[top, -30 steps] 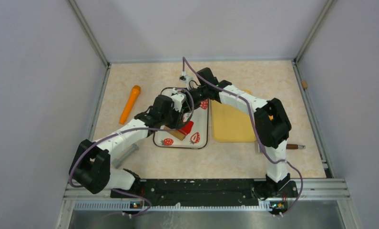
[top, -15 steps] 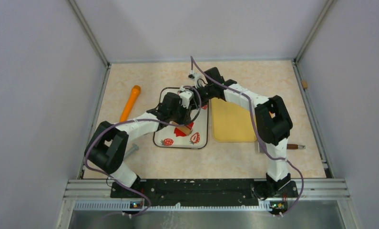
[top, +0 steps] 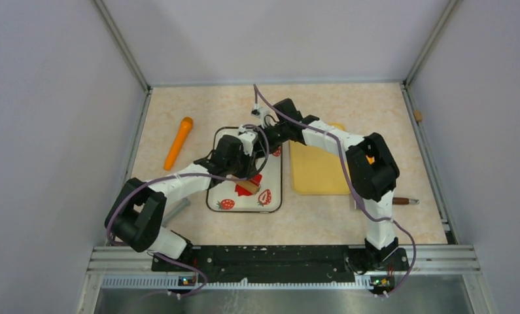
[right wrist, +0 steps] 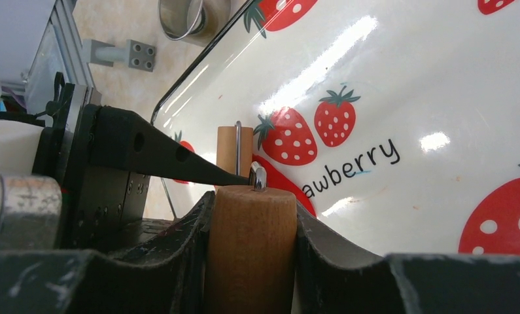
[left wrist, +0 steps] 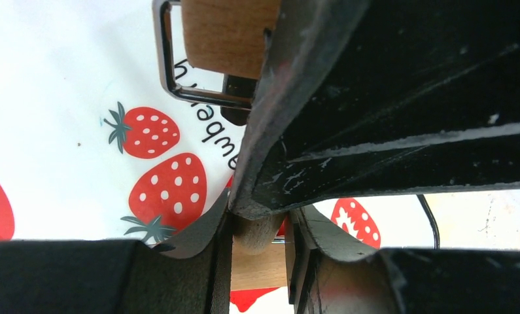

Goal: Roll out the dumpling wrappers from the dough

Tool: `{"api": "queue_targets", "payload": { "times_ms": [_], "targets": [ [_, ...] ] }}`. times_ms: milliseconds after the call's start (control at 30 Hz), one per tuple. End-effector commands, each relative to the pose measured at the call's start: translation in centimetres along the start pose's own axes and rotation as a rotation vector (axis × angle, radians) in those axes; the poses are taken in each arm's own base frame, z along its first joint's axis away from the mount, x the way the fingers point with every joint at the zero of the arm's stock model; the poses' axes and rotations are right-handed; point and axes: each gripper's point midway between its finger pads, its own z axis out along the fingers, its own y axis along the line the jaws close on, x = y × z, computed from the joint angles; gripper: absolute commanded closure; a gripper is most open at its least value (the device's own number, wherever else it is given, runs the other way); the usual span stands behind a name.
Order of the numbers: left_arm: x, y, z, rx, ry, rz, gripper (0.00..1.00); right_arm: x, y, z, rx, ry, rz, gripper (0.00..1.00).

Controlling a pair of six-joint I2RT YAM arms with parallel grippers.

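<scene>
A white strawberry-print tray (top: 225,193) lies mid-table. On it the red dough (top: 257,179) lies flattened under a small wooden roller (top: 246,189). The dough also peeks out below the left fingers (left wrist: 252,299) and beside the roller's far end (right wrist: 281,180). My left gripper (left wrist: 260,229) is shut on a wooden part of the roller (left wrist: 262,265). From the far side, my right gripper (right wrist: 252,219) is shut on the roller's wooden handle (right wrist: 250,248), which ends in a metal pin. Both grippers meet over the tray (top: 254,154). The dumpling wrappers are out of view.
A yellow board (top: 319,171) lies right of the tray. An orange stick (top: 178,142) lies to its left, and a grey block (top: 175,210) sits near the left arm. A brown-handled tool (top: 401,201) lies at right. A metal ring (right wrist: 182,16) stands beyond the tray's edge.
Both grippers carried the roller away over the dough, then back toward the near edge. The tray slid a little to the left and nearer. Less of the red dough shows now.
</scene>
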Motion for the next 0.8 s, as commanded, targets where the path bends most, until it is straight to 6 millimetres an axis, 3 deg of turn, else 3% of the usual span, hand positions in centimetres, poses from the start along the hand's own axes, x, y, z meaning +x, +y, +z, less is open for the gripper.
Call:
{"api": "queue_targets", "payload": {
  "times_ms": [0, 133, 267, 300, 400, 467, 600, 700, 767],
  "targets": [
    [4.8, 3.6, -0.5, -0.18, 0.107, -0.198, 1.0, 6.0, -1.6, 1.8, 0.08, 0.158, -0.052, 1.0],
    [5.5, 4.6, -0.9, -0.204, 0.116, -0.235, 1.0, 6.0, -1.3, 2.2, 0.067, 0.161, -0.058, 1.0],
    [3.6, 3.2, -1.7, -0.129, 0.087, -0.191, 0.99, 3.4, 0.1, 1.6, 0.049, 0.119, -0.082, 1.0],
    [2.6, 2.9, -2.0, -0.117, 0.062, -0.174, 0.93, 2.3, 0.5, 1.0, 0.052, 0.101, -0.101, 1.0],
    [-0.6, 1.6, -3.5, -0.047, -0.012, -0.087, 0.59, -1.1, 1.4, -1.5, 0.058, 0.029, -0.142, 1.0],
    [-2.4, 0.3, -5.1, 0.021, -0.064, 0.005, 0.46, -3.2, 1.6, -3.5, 0.062, -0.027, -0.14, 1.0],
    [-5.1, -0.6, -9.0, 0.041, -0.174, 0.199, 0.35, -6.0, 2.9, -6.7, 0.028, -0.111, -0.139, 1.0],
    [-6.2, 1.9, -10.3, -0.084, -0.238, 0.216, 0.26, -6.6, 4.0, -8.1, 0.01, -0.126, -0.156, 1.0],
    [-6.6, 3.8, -10.2, -0.147, -0.239, 0.157, 0.26, -7.1, 4.5, -9.5, 0.003, -0.14, -0.157, 1.0]
  ]
}}
